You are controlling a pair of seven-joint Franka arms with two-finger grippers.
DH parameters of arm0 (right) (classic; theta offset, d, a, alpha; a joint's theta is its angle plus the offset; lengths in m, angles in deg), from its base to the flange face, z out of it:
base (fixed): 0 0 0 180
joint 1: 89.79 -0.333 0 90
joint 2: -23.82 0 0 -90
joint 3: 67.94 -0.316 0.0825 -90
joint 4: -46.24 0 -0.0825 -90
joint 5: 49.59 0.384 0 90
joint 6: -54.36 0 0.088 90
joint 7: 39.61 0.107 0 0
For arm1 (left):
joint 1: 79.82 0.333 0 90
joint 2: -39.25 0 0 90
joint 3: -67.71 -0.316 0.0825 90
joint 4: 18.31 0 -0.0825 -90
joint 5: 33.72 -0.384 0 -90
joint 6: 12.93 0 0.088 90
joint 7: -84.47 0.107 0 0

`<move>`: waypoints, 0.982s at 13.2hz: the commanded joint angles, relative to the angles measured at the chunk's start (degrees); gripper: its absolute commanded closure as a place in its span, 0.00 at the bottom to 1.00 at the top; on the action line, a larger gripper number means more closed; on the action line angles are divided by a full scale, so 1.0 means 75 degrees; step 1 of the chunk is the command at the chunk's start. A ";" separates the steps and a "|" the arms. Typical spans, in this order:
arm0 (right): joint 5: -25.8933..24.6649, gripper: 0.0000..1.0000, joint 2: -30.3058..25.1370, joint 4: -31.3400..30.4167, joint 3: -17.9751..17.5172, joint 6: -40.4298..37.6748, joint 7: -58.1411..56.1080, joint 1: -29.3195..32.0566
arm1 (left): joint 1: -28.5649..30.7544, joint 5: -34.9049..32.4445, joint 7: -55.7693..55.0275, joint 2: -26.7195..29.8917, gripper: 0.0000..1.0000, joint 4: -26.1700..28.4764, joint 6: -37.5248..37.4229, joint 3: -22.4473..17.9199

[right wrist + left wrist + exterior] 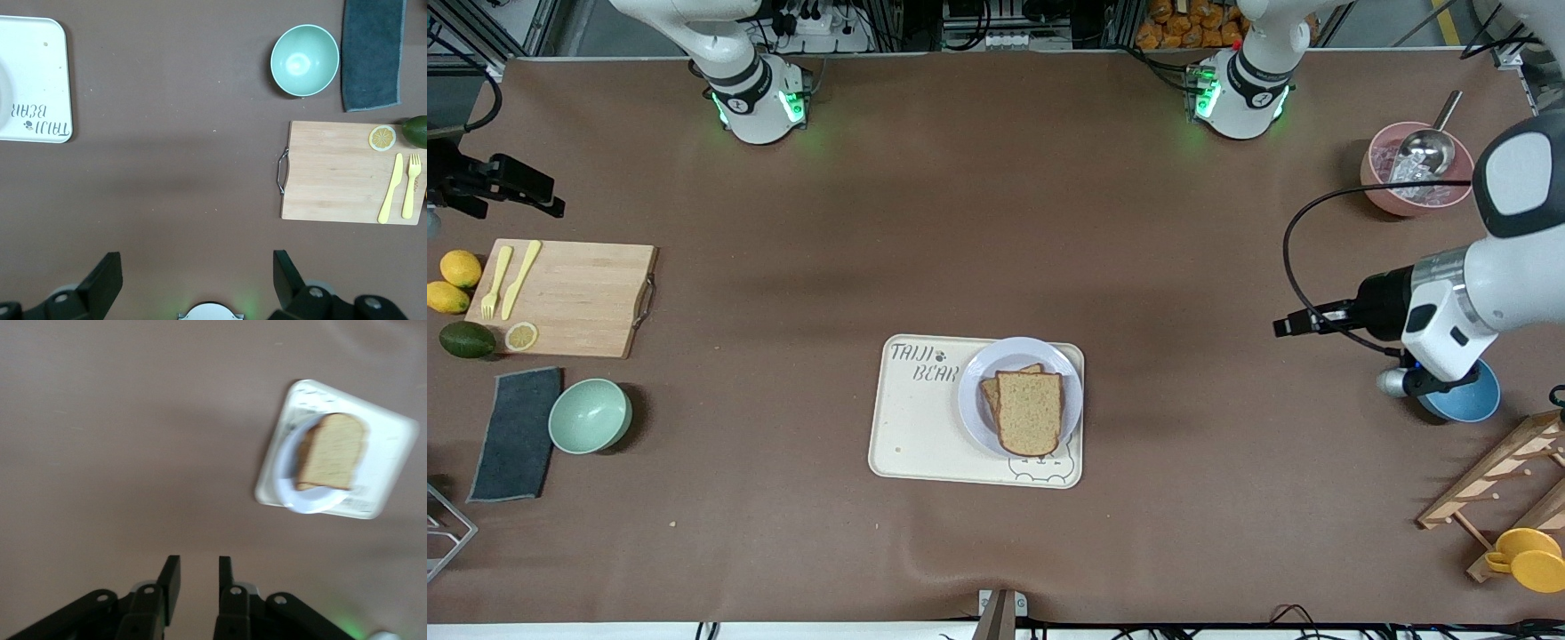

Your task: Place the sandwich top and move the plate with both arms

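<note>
front view: the speckled brown bread slice, the sandwich top [1031, 411], already lies on a lower slice on the round pale lavender plate [978, 378], which sits at one end of the cream rectangular tray with a bear drawing [911, 418]. the left arm's jaws [1282, 325] hang over bare brown table [996, 204], well apart from the plate toward the left arm's end. the right arm's jaws are at the far left edge here.

left wrist view: the left jaws [194, 581] stand narrowly parted, pinching nothing; plate and tray lie well ahead of them.

right wrist view: the right jaws [198, 275] are spread wide over bare table; the tray corner and a wooden cutting board [333, 170] lie ahead.

risks: the plate's rim is shallow, so uneven lifting could tip the bread off. open table surrounds the tray for both approaches.
</note>
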 commanded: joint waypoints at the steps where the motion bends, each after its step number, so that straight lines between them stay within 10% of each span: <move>1: -0.0032 0.00 -0.0094 -0.0042 0.0991 0.0023 -0.0027 -0.0998 | -0.0037 -0.1107 -0.0118 0.0619 0.50 0.0086 -0.0464 0.0035; 4: 0.0178 0.00 -0.0164 -0.0042 0.0969 0.0000 -0.1009 -0.0449 | -0.0002 -0.1485 -0.0095 0.0994 0.00 -0.0031 -0.0721 0.0012; 10: 0.0167 0.00 -0.0187 -0.0089 0.0934 0.0094 -0.0976 -0.0355 | 0.0058 -0.1462 0.0408 0.2060 0.00 0.0330 -0.0898 -0.0503; 13: 0.0132 0.00 -0.0199 -0.0112 0.0034 0.0118 -0.0768 0.0347 | -0.0830 -0.1474 0.0993 0.2238 0.00 0.0426 -0.0946 -0.1636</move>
